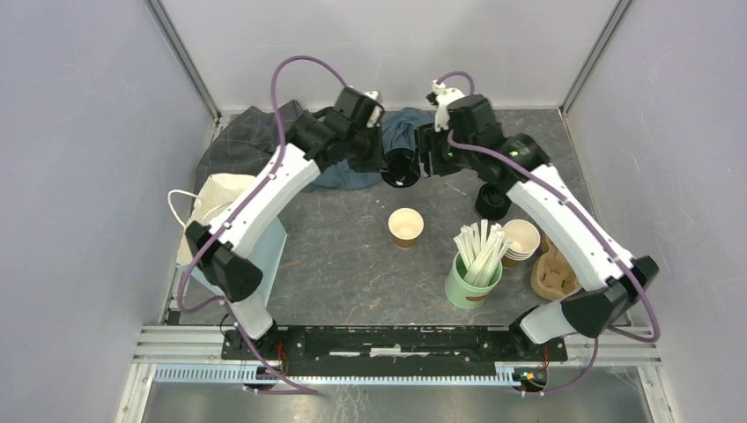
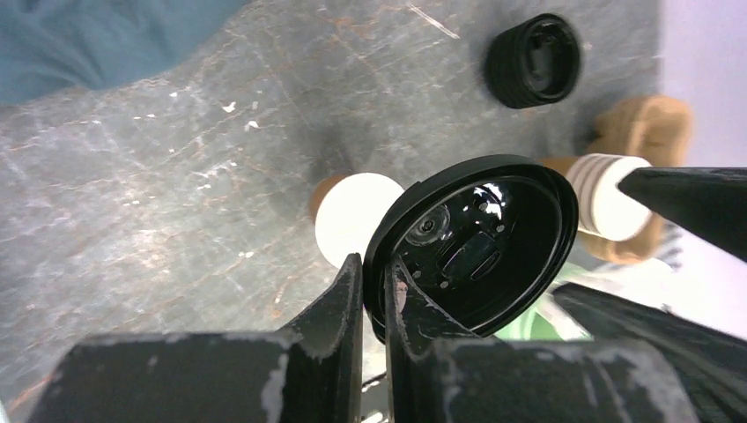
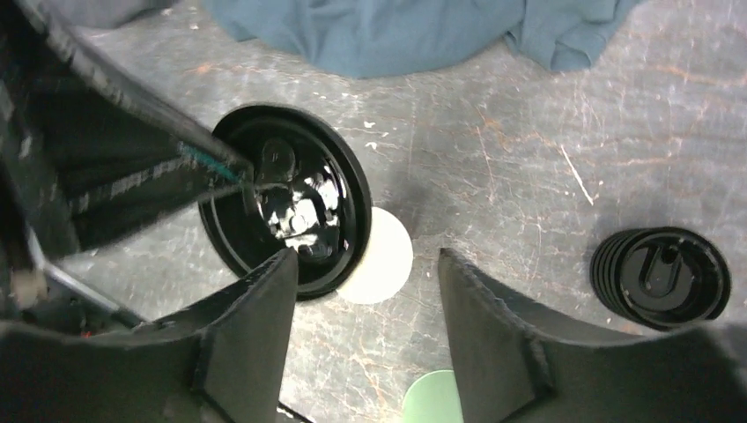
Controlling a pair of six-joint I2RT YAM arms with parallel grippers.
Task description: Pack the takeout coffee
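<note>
I see the left pincer (image 2: 373, 275) clamped on the rim of the black lid (image 2: 476, 247): its two fingers stand almost together, with the thin edge of the lid between them. The lid is in the air, tilted, and its hollow underside faces the left wrist camera. Below it, on the surface (image 2: 159, 203), stands the brown paper cup (image 1: 406, 226), upright and without a lid. In both wrist views its pale opening shows partly behind the lower edge of the lid.

The right pincer (image 3: 365, 264) has its fingers apart and grips nothing. The lid is just beside the finger on the left of the right wrist view, on its outer side, and I cannot tell if they touch.

In the top view both arms stretch far forward and bend inward, so the two pincers face each other over the far middle of the surface, close to the blue cloth (image 3: 396, 31). To the right of the cup are a stack of black lids (image 1: 493, 201), a stack of lidless cups (image 1: 521, 240) and a green cup with white sticks (image 1: 471, 286).
</note>
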